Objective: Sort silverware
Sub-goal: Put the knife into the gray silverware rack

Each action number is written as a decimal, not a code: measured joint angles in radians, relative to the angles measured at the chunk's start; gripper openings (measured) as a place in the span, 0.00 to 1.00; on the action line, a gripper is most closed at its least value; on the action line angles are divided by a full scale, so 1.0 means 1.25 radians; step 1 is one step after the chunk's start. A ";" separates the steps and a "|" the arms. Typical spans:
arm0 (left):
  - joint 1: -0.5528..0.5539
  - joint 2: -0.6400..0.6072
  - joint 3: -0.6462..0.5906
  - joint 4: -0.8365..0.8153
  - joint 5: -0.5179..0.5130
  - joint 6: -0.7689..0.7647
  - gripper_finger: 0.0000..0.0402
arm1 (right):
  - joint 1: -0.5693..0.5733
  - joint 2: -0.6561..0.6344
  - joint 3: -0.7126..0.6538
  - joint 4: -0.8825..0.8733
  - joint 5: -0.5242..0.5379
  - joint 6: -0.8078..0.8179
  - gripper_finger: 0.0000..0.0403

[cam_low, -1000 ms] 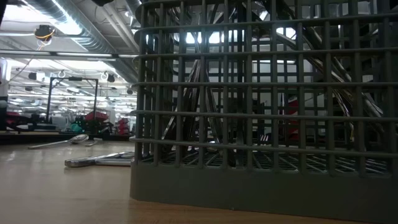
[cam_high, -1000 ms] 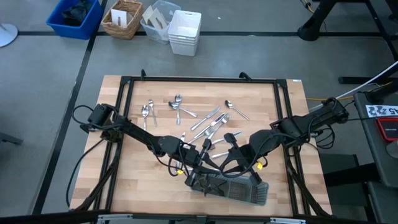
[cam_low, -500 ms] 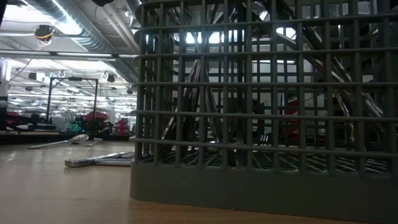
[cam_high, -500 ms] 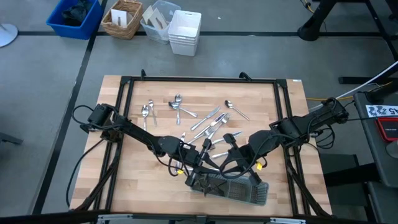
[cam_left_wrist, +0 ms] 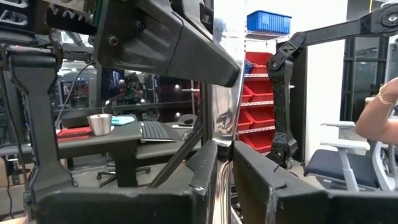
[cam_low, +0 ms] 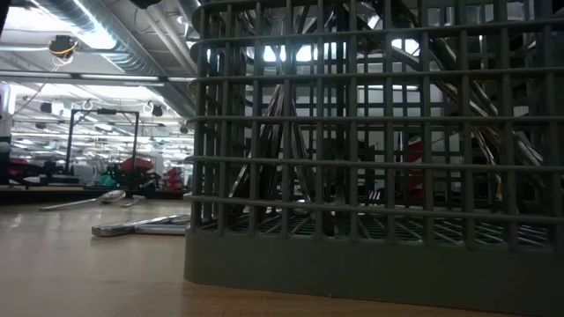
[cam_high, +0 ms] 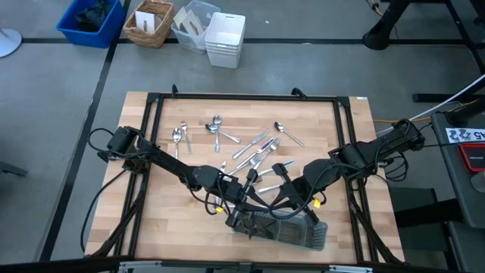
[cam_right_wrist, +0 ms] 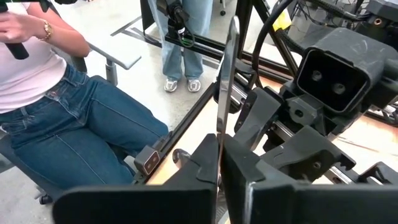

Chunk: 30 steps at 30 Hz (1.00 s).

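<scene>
Above the near middle of the table my left gripper (cam_high: 244, 191) and my right gripper (cam_high: 274, 189) meet. Both are shut on one flat shiny piece of silverware (cam_left_wrist: 224, 115), seen edge-on in the right wrist view (cam_right_wrist: 227, 74). Which kind of piece it is I cannot tell. Below them the long dark grey mesh tray (cam_high: 292, 231) stands at the table's near edge, with several pieces upright inside it (cam_low: 291, 158). More silverware (cam_high: 254, 148) lies loose on the wood in the middle of the table. My left gripper pinches the flat piece between its two fingers (cam_left_wrist: 205, 158), on the stretch (cam_left_wrist: 222, 134) just ahead of them, coming from the table's left. The piece sticks out past the fingers, clear of the table. My right gripper pinches the same piece between its two fingers (cam_right_wrist: 202, 155), on its flat faces (cam_right_wrist: 219, 127), coming from the table's right. In the left wrist view one finger (cam_left_wrist: 205, 59) lies against the piece farther along it. The piece stands out ahead of the fingers, lifted clear.
A black frame (cam_high: 242, 97) rims the wooden table. Beyond the far edge stand a blue bin (cam_high: 91, 19), a wicker basket (cam_high: 149, 23), a clear container (cam_high: 193, 23) and stacked white bins (cam_high: 225, 38). A person (cam_right_wrist: 56, 81) sits beside the table.
</scene>
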 joint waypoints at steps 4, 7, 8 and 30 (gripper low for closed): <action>-0.004 0.000 0.000 0.000 -0.002 0.026 0.11 | 0.001 -0.001 0.000 0.000 0.033 0.014 0.02; -0.005 0.000 0.000 -0.001 -0.005 0.027 0.11 | 0.001 -0.002 0.000 -0.004 0.041 0.057 0.02; -0.005 -0.003 0.000 -0.004 -0.005 0.027 0.11 | 0.001 -0.002 0.000 -0.008 0.044 0.073 0.01; 0.002 -0.213 -0.002 -0.571 -0.005 0.005 0.11 | 0.001 -0.023 0.000 -0.081 0.043 0.405 0.01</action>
